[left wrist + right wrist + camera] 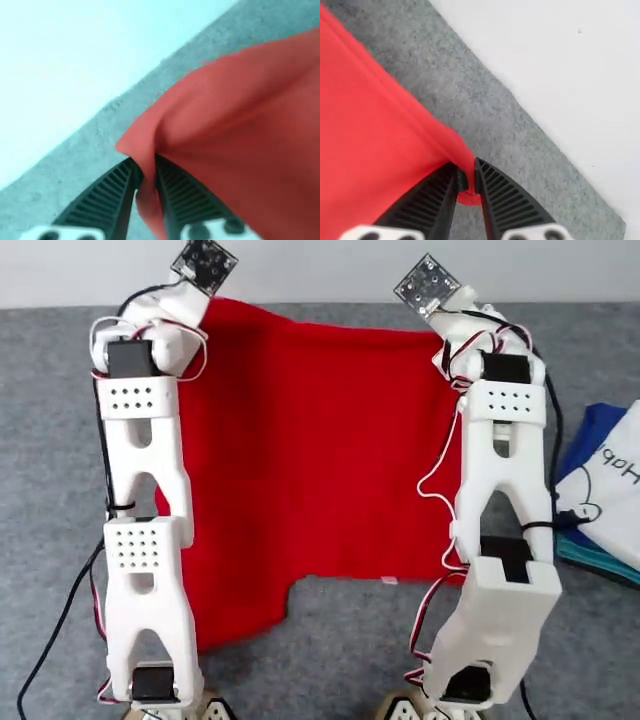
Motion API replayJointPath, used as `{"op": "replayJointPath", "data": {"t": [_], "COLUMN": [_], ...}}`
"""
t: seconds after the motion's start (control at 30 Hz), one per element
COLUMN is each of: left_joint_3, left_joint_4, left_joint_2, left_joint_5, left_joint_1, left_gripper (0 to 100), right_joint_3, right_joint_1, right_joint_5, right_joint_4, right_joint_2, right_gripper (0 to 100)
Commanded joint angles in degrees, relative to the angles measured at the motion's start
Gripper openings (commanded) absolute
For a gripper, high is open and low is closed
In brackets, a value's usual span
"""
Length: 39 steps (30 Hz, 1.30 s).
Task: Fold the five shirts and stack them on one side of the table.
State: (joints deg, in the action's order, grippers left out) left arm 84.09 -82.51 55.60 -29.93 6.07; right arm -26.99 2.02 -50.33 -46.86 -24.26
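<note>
Your left hand [145,167] and right hand [466,172] each clench an upper corner of the red shirt [320,460], whose body lies lower in the frame.

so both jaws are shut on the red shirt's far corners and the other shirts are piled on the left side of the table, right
Not the left: the high view shows the other shirts piled on the right side. Both jaws are shut on far corners of the red shirt.

Grey felt table [40,440], red shirt [310,460] spread across its middle, folded shirts [600,490] stacked — at right edge
</note>
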Motion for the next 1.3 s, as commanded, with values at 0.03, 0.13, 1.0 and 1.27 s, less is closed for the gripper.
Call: {"op": "replayJointPath", "data": {"t": [0.03, 0.13, 1.0, 1.27], "left_joint_3": [2.2, 2.3, -70.6, -85.3], "left_joint_4": [-1.6, -6.8, -17.8, -17.8], "left_joint_2": [-6.3, -7.3, -52.7, -60.7], "left_joint_5": [-1.5, -2.1, -23.6, -26.2], "left_joint_1": [0.8, 0.4, 3.3, 3.4], "left_gripper": [1, 1, 1, 1], "right_joint_3": [-0.6, -0.6, -0.6, 7.7], "right_joint_1": [-0.7, -1.5, -2.8, -2.0], "right_joint_5": [-0.1, -0.1, -4.5, -5.5], "right_joint_4": [0.3, -2.2, -54.7, -56.0], "right_joint_2": [0.7, 1.2, 12.3, 16.1], "right_gripper": [0.9, 0.9, 0.9, 0.9]}}
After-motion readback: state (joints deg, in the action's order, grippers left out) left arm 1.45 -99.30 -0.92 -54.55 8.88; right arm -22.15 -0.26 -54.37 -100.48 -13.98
